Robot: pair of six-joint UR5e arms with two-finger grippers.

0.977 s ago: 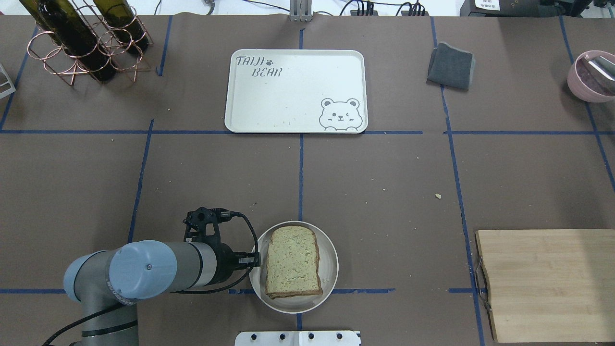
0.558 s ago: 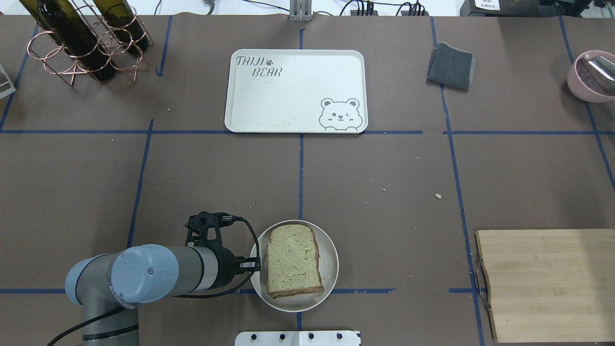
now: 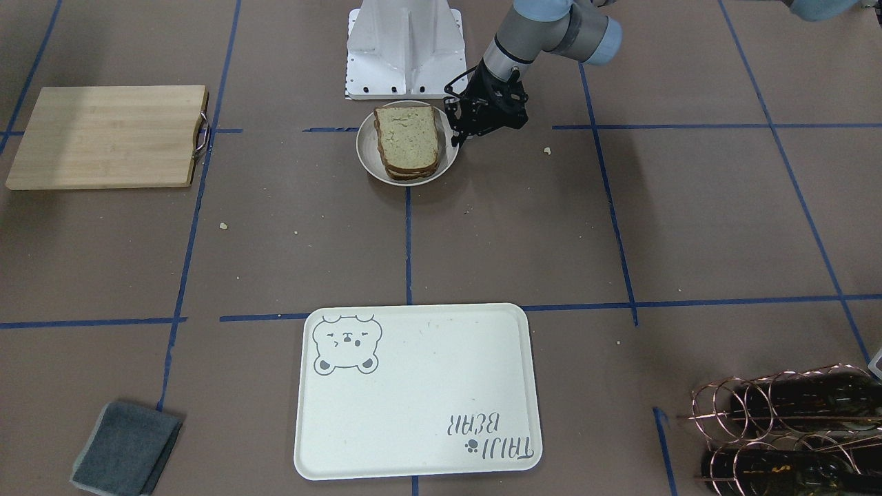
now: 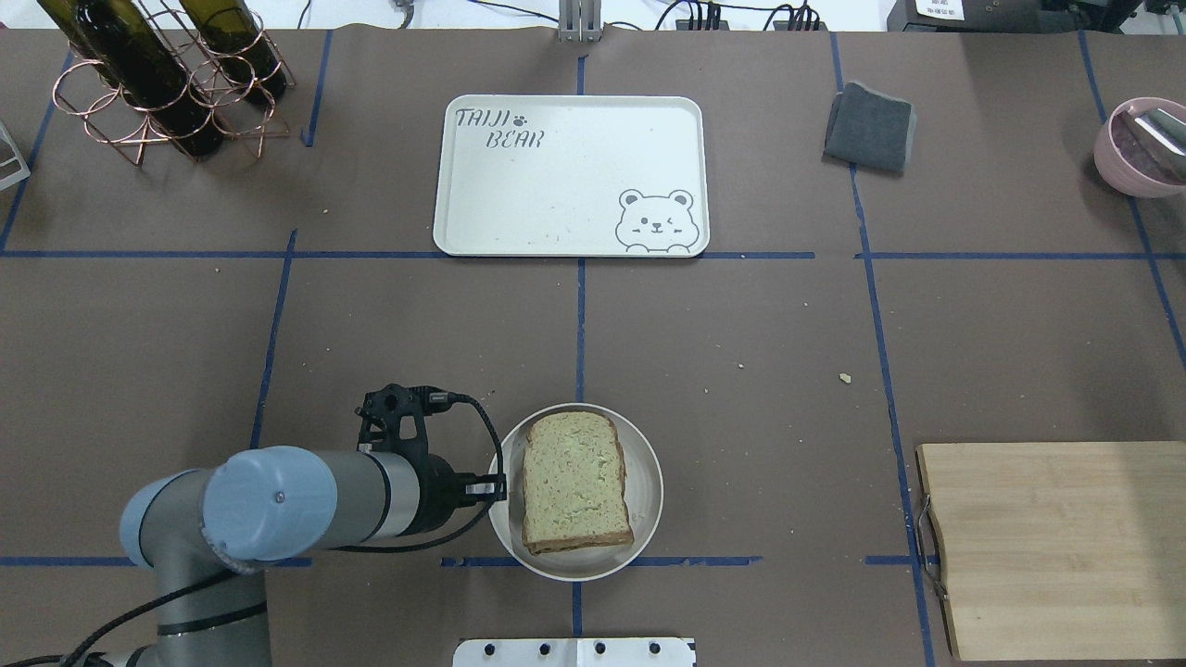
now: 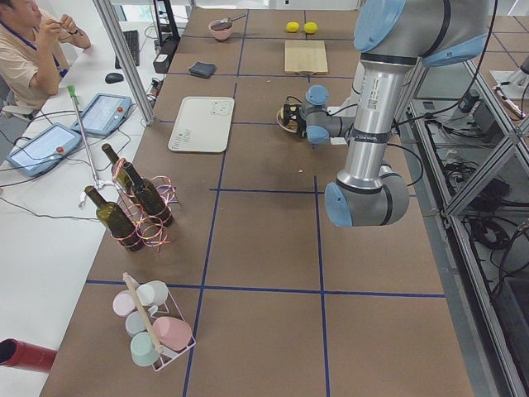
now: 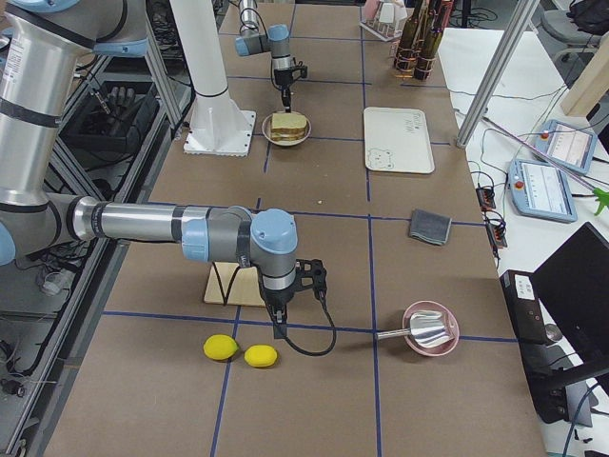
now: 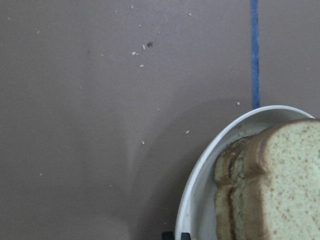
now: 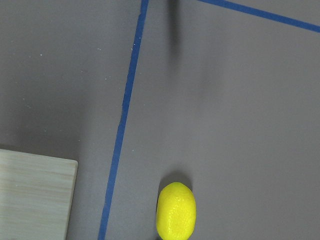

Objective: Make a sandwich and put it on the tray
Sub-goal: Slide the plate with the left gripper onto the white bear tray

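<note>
At the left gripper (image 4: 505, 486), tight on its rim, plate (image 4: 649, 500) with sandwich (image 4: 574, 482) now slightly farther forward and right

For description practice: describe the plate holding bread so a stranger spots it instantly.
From the robot's white base, look just ahead: the plate sits with its rim at the left gripper. Unlike the tray and cutting board, it is round and holds stacked bread.

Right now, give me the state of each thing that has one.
tray, holds no food.
sandwich, stacked on the plate, not on the tray.
left gripper, shut on the plate's rim.
right gripper, cannot tell open or shut.
cloth, folded.
</note>
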